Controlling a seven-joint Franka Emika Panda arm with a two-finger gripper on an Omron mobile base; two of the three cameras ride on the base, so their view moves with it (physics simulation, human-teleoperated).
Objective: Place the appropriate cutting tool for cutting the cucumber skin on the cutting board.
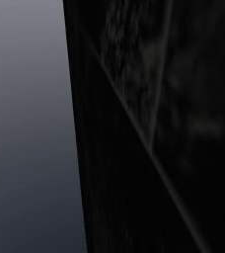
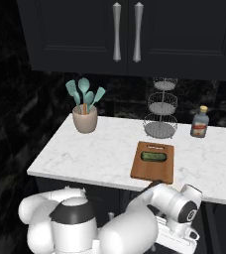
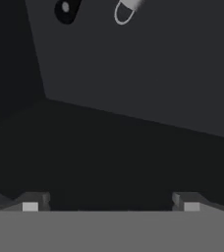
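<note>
Right base view: white marble counter [image 2: 85,154] under dark upper cabinets [image 2: 125,34] with two silver handles. A wooden cutting board [image 2: 153,162] lies near the counter's front edge, with a green cucumber [image 2: 154,157] resting on its far half. Behind the board stands a three-tier wire basket stand [image 2: 160,106]; to its right, a small bottle [image 2: 199,122] with an orange label. At the counter's left rear, a beige crock [image 2: 84,119] holds teal utensils. The white arm [image 2: 169,203] bends low, below the counter's front edge, in front of the board. Hand view: end effector [image 3: 110,203] has its two finger tips set wide apart, nothing between them, facing a dark flat surface. At the top edge lie a dark handle end [image 3: 66,10] and a silvery tool with a looped tip [image 3: 125,11], possibly the peeler; cannot tell for certain.
</note>
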